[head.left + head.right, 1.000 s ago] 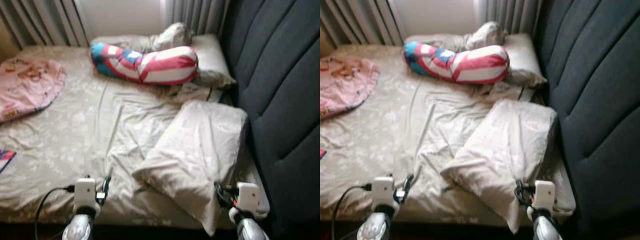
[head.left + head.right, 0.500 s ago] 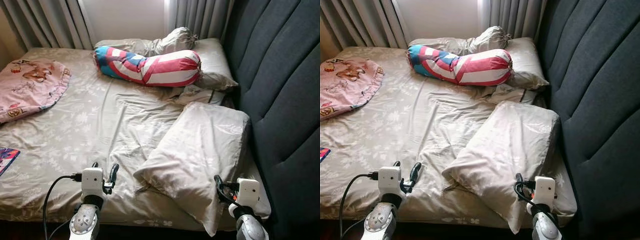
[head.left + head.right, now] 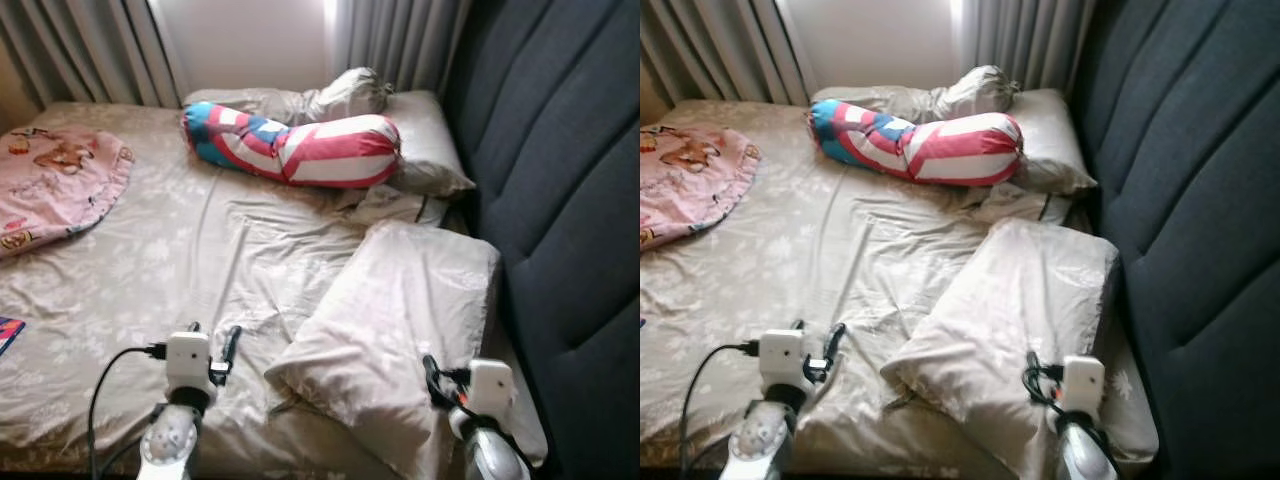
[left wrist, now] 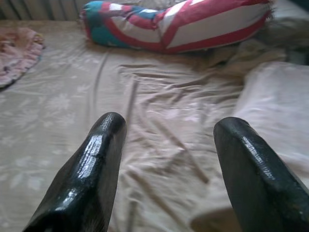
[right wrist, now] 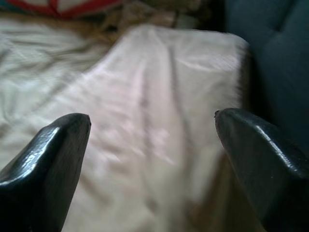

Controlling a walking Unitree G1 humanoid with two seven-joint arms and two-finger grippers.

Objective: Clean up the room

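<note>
No legible writing or brand marks anywhere. Nearest: left gripper [image 4: 164, 164] held well above rumpled beige floral sheet [image 3: 190, 260], fingers [image 4: 91, 164] spread wide, nothing between them. Black cable [image 3: 105, 385] looped off left wrist. Right gripper [image 5: 152, 159] over near end of large beige pillow [image 3: 395, 320], fingers [image 5: 48, 159] spread wide, holding nothing; contact with pillow not determinable. Pillow lying askew, far end against dark blue padded headboard [image 3: 560, 180], near corner overhanging bed edge. At far left edge, corner of a colourful flat item [image 3: 8, 333], too cropped to identify. Further back, left: pink printed blanket [image 3: 55, 185], bunched on sheet. Beyond large pillow: crumpled beige cloth [image 3: 395, 205], then red, white and blue bolster [image 3: 295, 150] lying across bed, touching second beige pillow [image 3: 425, 150] beside headboard. Knotted beige bundle [image 3: 345, 95] behind bolster. Farthest: grey curtains [image 3: 90, 50] either side of a pale wall.
</note>
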